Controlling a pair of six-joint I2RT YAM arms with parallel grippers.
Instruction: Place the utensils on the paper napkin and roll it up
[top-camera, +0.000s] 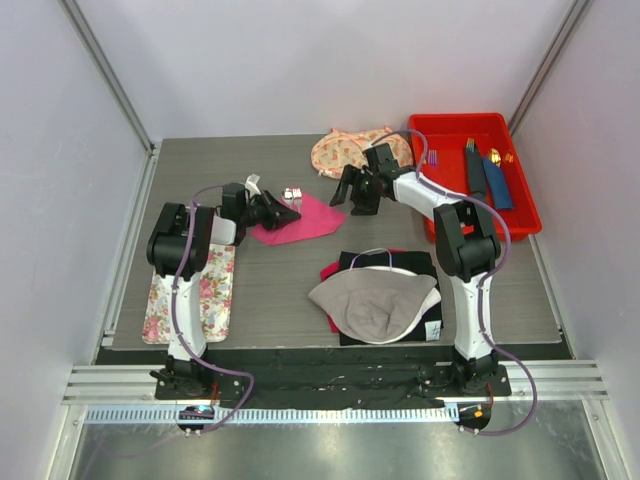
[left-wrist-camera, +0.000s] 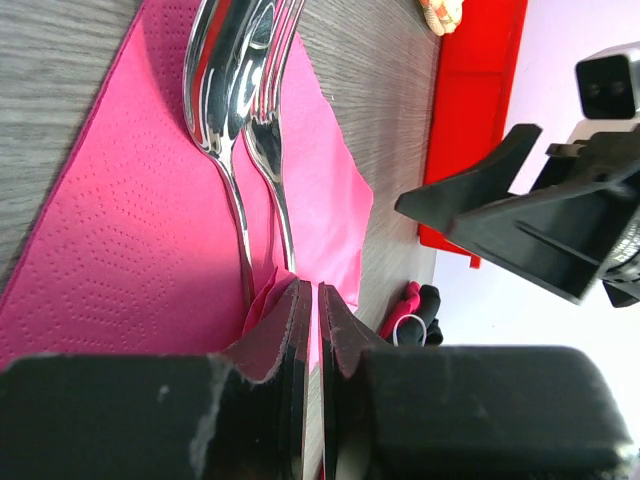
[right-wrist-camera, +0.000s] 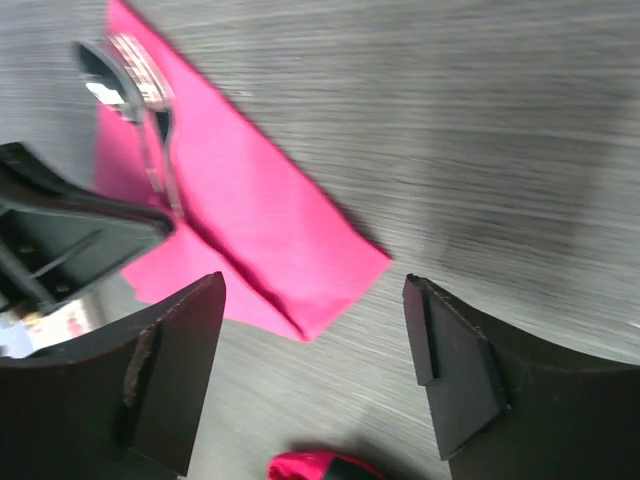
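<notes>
Bright, even white light fills the overhead view, and the shadows under my arms on the table are soft. In my left wrist view the utensils flash hard glare and mirror streaks, while my left fingers, so close, are out of focus. My right wrist view is smeared: the wood grain streaks and the napkin has soft edges.

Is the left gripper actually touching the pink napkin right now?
Touching. The left wrist view shows the left gripper shut on a lifted fold of the paper napkin, with pink paper pinched in its closed jaws.
</notes>
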